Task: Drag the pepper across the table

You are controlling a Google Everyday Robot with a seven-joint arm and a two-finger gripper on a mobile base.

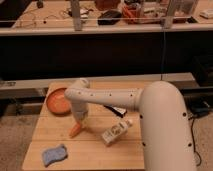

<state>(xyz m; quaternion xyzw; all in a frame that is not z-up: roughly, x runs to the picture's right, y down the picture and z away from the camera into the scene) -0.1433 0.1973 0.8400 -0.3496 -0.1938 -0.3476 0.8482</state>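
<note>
Nearest the camera, the robot's bulky white arm [162, 125] fills the right side, its shell smooth, rounded and matte, like a thick curved tube. It bends over a light wooden table [90, 150] made of pale planks with visible seams running lengthwise.

At the table's near left corner lies a blue sponge [54, 154], soft-looking and roughly rectangular with wavy edges. Toward the middle, near the arm, a small white bottle [116, 133] lies on its side, angled, with a darker label patch on its body.

A little farther in, the orange pepper [75, 130] appears left of centre, a short tapered shape with its narrow end pointing toward the near-left. The gripper [80, 118] comes down right on top of it from the arm's slim white forearm [102, 96], which reaches leftward across the table. Whether the fingers are spread or closed around the pepper cannot be told, since the wrist housing hides them.

Behind the pepper, at the far left of the table, rests a round orange-red bowl [58, 100], shallow with a smooth raised rim. A dark flat object [116, 110] peeks out beneath the forearm.

Beyond the table runs a dark panelled wall, and above it a long shelf [100, 27] cluttered with cables and equipment
</note>
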